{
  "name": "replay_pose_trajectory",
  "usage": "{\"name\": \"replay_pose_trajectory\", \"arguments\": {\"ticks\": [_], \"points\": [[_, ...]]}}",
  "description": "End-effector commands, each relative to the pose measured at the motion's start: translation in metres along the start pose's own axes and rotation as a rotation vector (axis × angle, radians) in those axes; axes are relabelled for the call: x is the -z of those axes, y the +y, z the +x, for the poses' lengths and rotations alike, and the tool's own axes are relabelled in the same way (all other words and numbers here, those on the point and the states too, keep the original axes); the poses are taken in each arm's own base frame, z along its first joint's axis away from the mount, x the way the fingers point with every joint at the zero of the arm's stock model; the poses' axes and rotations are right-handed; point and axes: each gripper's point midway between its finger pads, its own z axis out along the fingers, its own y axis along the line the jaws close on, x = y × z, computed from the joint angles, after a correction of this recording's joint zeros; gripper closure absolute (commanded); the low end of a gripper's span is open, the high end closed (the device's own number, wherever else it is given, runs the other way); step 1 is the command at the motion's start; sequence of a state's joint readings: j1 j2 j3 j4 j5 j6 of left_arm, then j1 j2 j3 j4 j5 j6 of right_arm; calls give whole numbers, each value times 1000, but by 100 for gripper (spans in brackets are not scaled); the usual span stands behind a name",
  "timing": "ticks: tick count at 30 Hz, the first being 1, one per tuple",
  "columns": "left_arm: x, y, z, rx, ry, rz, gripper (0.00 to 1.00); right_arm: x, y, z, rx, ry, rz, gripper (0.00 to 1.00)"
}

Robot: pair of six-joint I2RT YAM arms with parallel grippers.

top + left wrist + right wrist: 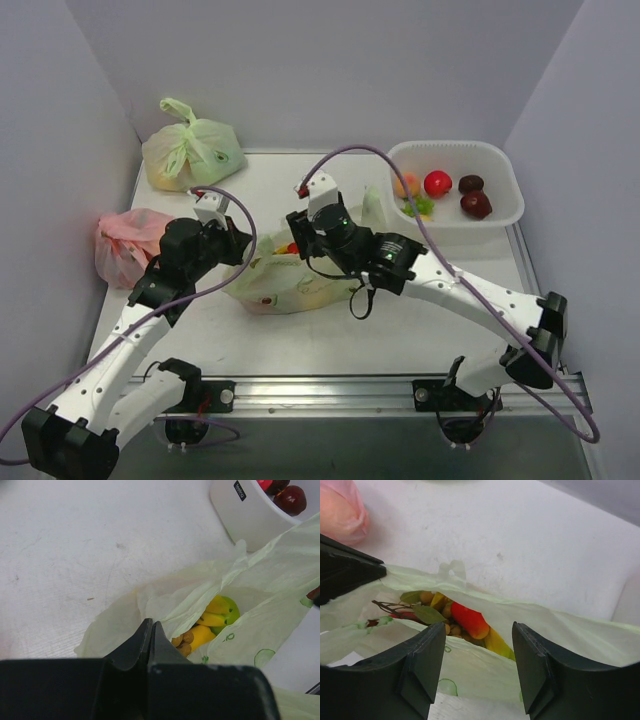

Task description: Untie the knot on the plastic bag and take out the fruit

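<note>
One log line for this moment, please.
the plastic bag: mouth open | left gripper: shut on its edge | right gripper: open at the mouth | the fruit: inside the bag

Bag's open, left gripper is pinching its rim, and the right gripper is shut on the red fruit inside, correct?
Not quite. The right gripper is open: the right wrist view shows its jaws apart above the red fruit, which lies ungripped inside the plastic bag. The rest holds: the bag is open and the left gripper pinches its rim.
</note>
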State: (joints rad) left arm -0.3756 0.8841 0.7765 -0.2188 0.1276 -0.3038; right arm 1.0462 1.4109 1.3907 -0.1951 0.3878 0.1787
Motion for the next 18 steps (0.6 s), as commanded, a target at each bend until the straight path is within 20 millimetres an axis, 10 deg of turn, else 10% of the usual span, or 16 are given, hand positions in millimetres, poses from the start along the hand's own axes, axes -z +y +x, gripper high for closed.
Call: {"name": "replay_pose_trajectory", "arguments": {"ticks": [1,6,12,18], "points": [[1,-3,-14,-8,-60,16,100,-24,5,19,-40,15,11,45],[5,10,-17,8,-90,-56,100,-41,19,113,-54,193,-29,44],[8,45,-12,59,-66,-255,100,20,60,215,10,459,-234,44],[8,51,-11,69,-63,-283,100,65,62,228,62,547,-359,41]]}}
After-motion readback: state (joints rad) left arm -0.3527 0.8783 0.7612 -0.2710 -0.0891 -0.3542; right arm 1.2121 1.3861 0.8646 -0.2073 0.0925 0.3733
